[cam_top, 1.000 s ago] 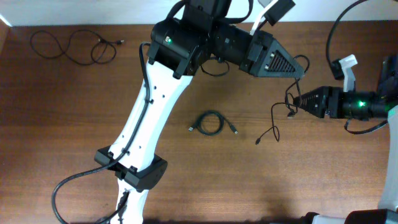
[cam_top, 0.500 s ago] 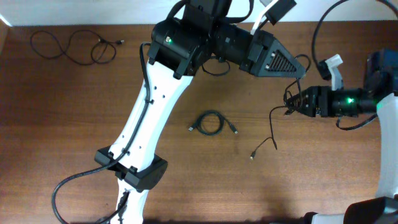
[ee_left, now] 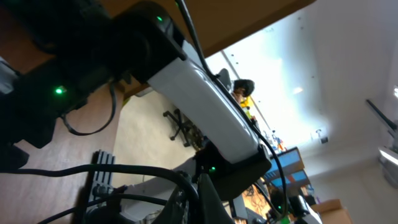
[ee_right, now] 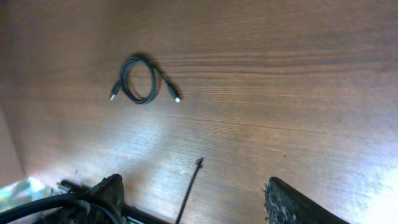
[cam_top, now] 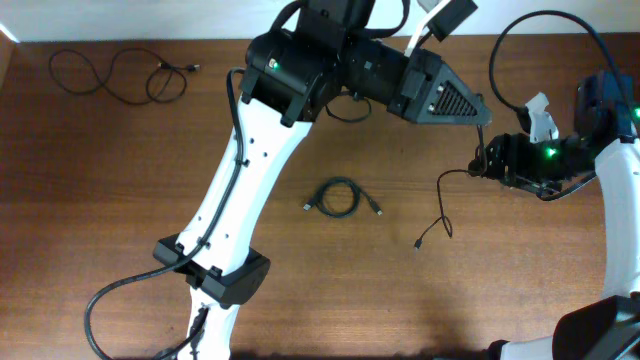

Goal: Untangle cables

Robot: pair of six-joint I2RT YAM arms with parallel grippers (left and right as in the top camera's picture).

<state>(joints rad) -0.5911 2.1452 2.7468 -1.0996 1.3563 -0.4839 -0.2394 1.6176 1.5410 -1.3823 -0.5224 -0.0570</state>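
Observation:
One cable (cam_top: 338, 197) lies as a small coil at mid-table, also seen in the right wrist view (ee_right: 140, 79). A second thin cable (cam_top: 441, 200) hangs from the tip of my left gripper (cam_top: 485, 115), which is shut on it high above the table. This cable passes my right gripper (cam_top: 482, 160) and ends in a plug (cam_top: 418, 244). In the right wrist view the right gripper (ee_right: 194, 182) stands open, and the cable's end (ee_right: 189, 183) dangles freely between its fingers. The left wrist view shows a white arm with black joints and the room beyond, pointing away from the table.
Another loose cable (cam_top: 110, 75) sprawls in loops at the far left corner. The left arm (cam_top: 235, 190) spans the table from its base (cam_top: 220, 280) at the front. The right arm (cam_top: 560, 160) reaches in from the right edge.
The right arm has twisted and lowered its gripper, which stayed beside the hanging cable. The cable's free end has swung and sits a little lower.

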